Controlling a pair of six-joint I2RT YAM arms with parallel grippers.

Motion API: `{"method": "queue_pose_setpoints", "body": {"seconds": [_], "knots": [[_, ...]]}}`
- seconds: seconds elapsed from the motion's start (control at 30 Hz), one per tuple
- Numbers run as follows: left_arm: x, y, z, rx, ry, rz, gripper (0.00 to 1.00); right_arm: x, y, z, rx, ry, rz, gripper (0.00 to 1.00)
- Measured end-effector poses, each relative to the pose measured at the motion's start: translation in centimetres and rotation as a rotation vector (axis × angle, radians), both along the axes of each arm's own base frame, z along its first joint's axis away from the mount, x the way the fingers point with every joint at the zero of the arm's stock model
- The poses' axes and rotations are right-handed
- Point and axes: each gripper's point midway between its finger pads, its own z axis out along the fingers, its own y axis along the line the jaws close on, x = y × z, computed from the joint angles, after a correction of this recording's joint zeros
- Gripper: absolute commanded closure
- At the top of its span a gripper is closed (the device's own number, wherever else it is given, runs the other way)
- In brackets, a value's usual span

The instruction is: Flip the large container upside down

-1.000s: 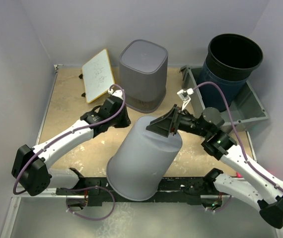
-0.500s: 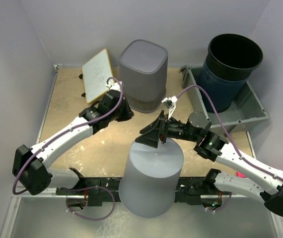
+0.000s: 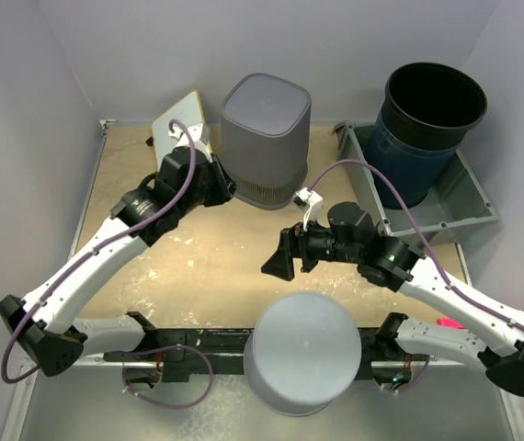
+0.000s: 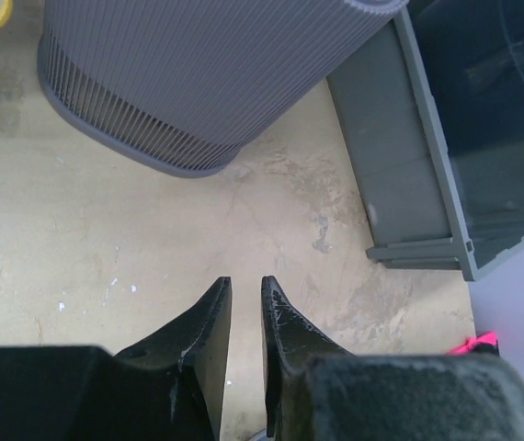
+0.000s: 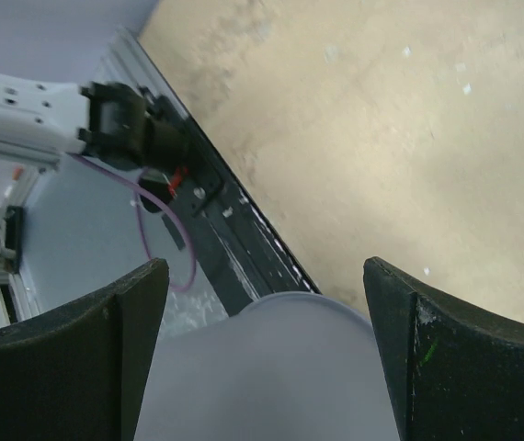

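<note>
Standing base-up at the near edge of the surface [image 3: 133,266], the large container [image 3: 303,354] overhangs the rail; my wide right claw [image 3: 285,254] holds nothing, left claw [image 4: 242,308] narrow, so it could topple off.

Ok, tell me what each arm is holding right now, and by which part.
Nothing is held. The left gripper has its jaws nearly together on air, and the right gripper stands open above the upside-down container, clear of it.
</note>
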Motion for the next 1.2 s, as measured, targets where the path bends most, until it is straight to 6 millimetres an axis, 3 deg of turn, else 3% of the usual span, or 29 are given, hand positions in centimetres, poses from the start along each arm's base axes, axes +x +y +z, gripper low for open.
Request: {"method": "queue_pose_setpoints", "body": {"seconds": [0.17,0.37,0.47,0.57,0.7,0.8,1.0,1.2], "knots": [[-1.6,1.0,1.8,-0.011,-0.021,-0.021,0.81,-0.4,-1.0,-2.5,-0.084,0.046,-0.017,0.1],[-3.3,0.8,0.8,-0.001,0.039,-0.084,0.78,-0.8,-2.5,-2.3,-0.134,0.028,-0.026,0.03],[-4.3,0.3,0.7,-0.003,0.056,-0.146,0.76,-0.5,-3.3,0.3,-0.147,-0.036,-0.032,0.0],[-5.8,-0.5,1.1,-0.027,0.059,-0.249,0.75,-0.9,-4.1,4.9,-0.103,-0.136,-0.011,0.0],[-9.7,-1.4,2.3,-0.101,0.057,-0.435,0.74,-3.9,-4.9,9.0,-0.021,-0.207,0.122,0.01],[-12.9,-1.3,2.4,-0.163,0.056,-0.54,0.72,-6.7,-5.6,8.3,-0.006,-0.167,0.232,0.04],[-16.3,-1.0,1.1,-0.246,0.091,-0.621,0.71,-9.5,-6.1,1.2,-0.128,0.061,0.35,0.21],[-16.0,-1.6,-0.3,-0.247,0.146,-0.622,0.71,-9.9,-5.5,1.7,-0.095,0.083,0.378,0.54]]}}
